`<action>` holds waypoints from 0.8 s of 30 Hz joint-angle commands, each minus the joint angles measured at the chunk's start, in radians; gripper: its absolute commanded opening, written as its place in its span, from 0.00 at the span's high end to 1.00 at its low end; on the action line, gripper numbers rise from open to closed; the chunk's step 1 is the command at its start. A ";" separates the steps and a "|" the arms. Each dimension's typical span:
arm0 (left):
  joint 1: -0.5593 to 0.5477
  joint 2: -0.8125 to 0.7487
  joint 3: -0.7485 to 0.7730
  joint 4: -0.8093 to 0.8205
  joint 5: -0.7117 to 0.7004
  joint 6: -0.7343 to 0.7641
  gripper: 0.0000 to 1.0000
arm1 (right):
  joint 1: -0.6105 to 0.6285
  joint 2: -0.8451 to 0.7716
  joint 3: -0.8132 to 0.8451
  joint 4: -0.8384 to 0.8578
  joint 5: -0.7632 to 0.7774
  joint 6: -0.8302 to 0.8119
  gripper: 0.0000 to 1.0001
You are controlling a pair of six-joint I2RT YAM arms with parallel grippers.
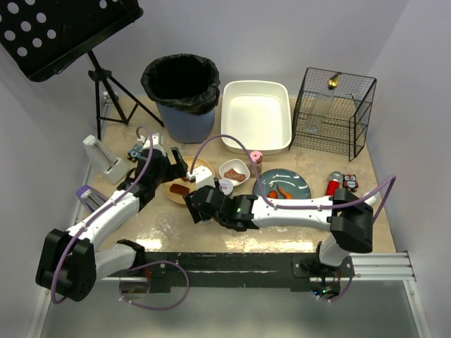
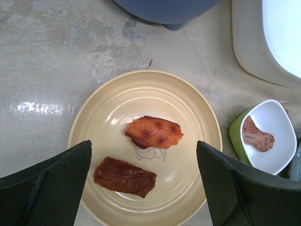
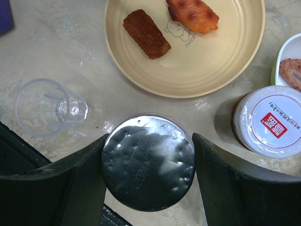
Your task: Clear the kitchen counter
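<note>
Biggest of all, the kitchen counter: beige and stone-like, filling the middle of the top view, with everything else sitting on it. At the back left, a blue-grey bin with a black bag inside. Just beside that, a white tub, and at the back right a black wire basket. Up in the far left corner, a black music stand. Reaching in from the near edge, the left arm and the right arm, both white and black. Over a tan plate, the left gripper, spread wide open and holding nothing. On that plate, an orange food piece and a brown food piece, near each other but not touching. Just beside the tan plate, the right gripper, with fingers snug against both sides of a shiny can. Right of the can, a jar with a white lid. Left of the can, a clear cup, standing upright. Further right on the counter, a small white bowl with a brown lump inside, then a blue plate with bits of orange food, then a red bottle.
</note>
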 commanded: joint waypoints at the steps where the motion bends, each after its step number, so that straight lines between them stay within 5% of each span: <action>1: -0.004 -0.018 -0.014 0.065 0.011 0.016 0.03 | 0.009 0.000 0.033 0.046 0.050 0.017 0.30; 10: -0.004 -0.016 -0.010 0.068 0.018 0.019 0.03 | 0.012 0.016 0.033 0.052 0.089 0.016 0.30; 24: -0.004 -0.016 -0.007 0.066 0.015 0.021 0.04 | 0.015 -0.003 0.053 0.070 0.084 0.006 0.59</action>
